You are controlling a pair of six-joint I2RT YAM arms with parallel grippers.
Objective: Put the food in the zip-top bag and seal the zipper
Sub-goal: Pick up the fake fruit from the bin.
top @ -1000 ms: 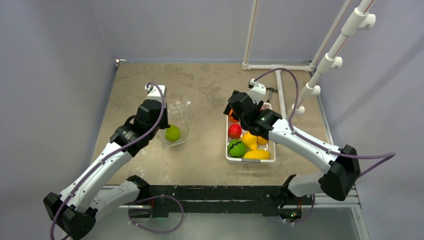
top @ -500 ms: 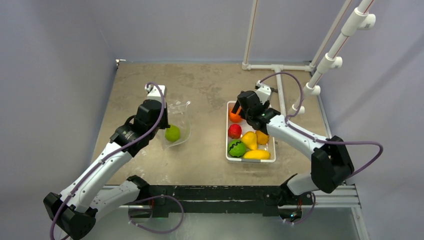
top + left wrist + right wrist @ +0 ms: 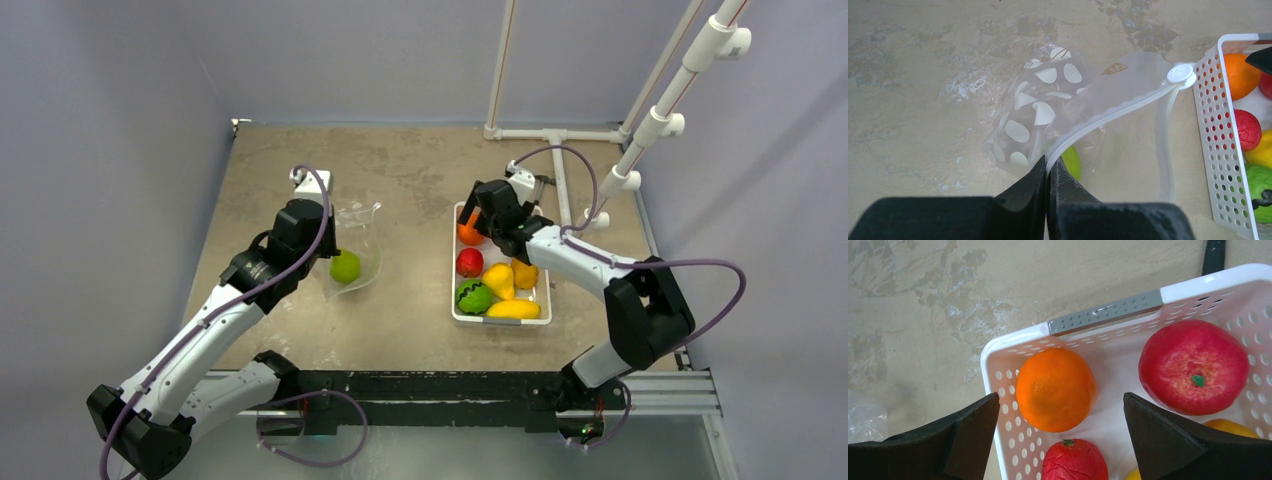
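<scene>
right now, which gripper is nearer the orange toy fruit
Right. The right gripper hangs open above the orange toy fruit in the white basket; the left gripper is to its left, shut on the zip-top bag's zipper.

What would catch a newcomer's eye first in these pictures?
The white basket on the table's right side, full of bright toy fruits. The right gripper hangs open above the orange in its far corner. On the left, the left gripper pinches the rim of a clear bag with one green fruit inside.
</scene>
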